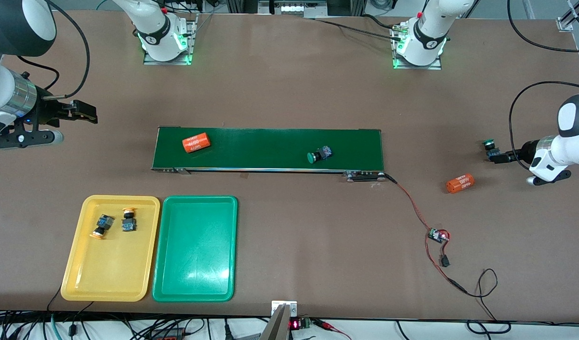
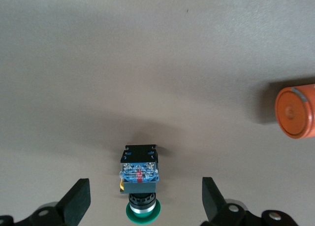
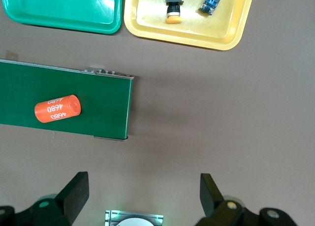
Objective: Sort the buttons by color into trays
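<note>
A green-capped button lies on the bare table between the wide-open fingers of my left gripper, touching neither finger; the front view shows this button and gripper at the left arm's end. Another green-capped button lies on the conveyor belt. Two yellow-capped buttons lie in the yellow tray. Beside it, the green tray holds nothing. My right gripper hangs open and empty over the table at the right arm's end.
One orange cylinder lies on the belt's end toward the right arm, another on the table close to the left gripper. A red-and-black cable with a small circuit board runs from the belt toward the front camera.
</note>
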Available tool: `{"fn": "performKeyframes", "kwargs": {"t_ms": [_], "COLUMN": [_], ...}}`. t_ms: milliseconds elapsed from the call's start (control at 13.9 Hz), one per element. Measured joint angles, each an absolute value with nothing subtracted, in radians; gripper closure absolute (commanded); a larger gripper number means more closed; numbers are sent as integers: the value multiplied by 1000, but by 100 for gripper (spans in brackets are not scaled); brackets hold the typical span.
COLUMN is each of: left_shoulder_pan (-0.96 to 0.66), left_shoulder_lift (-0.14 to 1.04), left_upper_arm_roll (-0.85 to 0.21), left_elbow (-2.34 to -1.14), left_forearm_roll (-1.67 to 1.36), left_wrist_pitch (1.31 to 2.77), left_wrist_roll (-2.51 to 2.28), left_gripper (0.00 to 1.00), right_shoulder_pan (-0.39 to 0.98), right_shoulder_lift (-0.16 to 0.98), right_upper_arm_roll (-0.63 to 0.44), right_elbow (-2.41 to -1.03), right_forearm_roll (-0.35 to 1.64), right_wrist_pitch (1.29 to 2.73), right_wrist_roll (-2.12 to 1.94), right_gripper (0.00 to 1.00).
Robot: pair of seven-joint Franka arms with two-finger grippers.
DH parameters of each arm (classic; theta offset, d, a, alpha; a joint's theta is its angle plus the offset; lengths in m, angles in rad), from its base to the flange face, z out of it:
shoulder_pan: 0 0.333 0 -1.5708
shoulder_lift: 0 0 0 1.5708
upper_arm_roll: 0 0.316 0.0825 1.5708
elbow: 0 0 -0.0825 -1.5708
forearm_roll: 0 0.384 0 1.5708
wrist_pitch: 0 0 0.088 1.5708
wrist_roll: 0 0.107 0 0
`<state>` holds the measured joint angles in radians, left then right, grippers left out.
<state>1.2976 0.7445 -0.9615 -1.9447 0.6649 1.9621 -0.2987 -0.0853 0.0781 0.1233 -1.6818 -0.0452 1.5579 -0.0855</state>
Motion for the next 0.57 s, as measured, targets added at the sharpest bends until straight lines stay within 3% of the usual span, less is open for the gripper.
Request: {"fn": "performKeyframes", "kwargs": {"t_ms": [359,430,502,574], "left_shoulder_pan": [1271,1269,1268,1268], "left_shoulder_lift": [766,769,771,771], "left_upper_arm_roll": [-907,-905,-904,-903], "left_elbow": [-1964,-1967,-1970,-1974], "left_forearm_roll": [667,674,685,689], "left_wrist_pitch": [1986,1986,1986,1986], "left_wrist_roll": [-298,-298,-298,-298], "left_gripper": [0,7,25,34], "right_shoulder_pan": [-87,-87,-87,-86], "right_shoulder_lift": [88,89,90,90], "right_upper_arm_roll": [123,123,123,123], "right_elbow": [-1682,-1682,-1682,-1682], "right_forearm_roll": [6,6,7,10], "right_wrist_pitch": [1558,1558,1558,1558], "right_wrist_roll": [-83,-80,-64,-14], "right_gripper": [0,0,0,0]}}
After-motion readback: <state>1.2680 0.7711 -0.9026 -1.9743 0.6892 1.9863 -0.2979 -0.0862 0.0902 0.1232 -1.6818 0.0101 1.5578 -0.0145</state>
